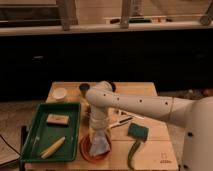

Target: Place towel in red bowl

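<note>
A red bowl [88, 150] sits on the wooden table near its front edge. A light bluish towel [99, 144] lies bunched inside the bowl. My gripper [98, 128] hangs straight down from the white arm [145, 106], right over the bowl and at the top of the towel. The wrist hides where the gripper meets the cloth.
A green tray [37, 131] at the left holds a tan block [57, 119] and a yellowish stick-like item [52, 148]. A green sponge [137, 131] and a green curved object [134, 153] lie to the right. A white cup [59, 93] and a dark cup [84, 88] stand at the back.
</note>
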Robot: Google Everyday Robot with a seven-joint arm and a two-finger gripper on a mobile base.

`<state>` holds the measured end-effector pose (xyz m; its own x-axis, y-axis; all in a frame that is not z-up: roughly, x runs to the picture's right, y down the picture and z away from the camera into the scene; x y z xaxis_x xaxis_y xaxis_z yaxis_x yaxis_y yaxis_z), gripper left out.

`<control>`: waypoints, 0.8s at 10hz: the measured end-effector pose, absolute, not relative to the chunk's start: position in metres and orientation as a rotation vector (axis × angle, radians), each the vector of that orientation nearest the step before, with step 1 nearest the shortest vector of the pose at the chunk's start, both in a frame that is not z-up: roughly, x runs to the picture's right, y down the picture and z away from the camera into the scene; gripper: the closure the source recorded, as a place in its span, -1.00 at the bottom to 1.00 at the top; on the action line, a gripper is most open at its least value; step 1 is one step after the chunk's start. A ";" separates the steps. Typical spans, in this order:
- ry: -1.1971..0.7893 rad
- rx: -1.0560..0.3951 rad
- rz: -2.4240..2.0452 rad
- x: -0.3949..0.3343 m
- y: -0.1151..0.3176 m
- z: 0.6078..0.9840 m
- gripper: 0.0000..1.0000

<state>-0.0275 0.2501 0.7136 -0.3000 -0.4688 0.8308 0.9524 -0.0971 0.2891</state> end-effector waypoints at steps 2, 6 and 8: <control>-1.022 -0.674 -1.641 -0.027 0.248 0.712 -0.60; -1.016 -0.665 -1.645 -0.027 0.242 0.710 -0.60; -1.010 -0.661 -1.652 -0.028 0.239 0.709 -0.60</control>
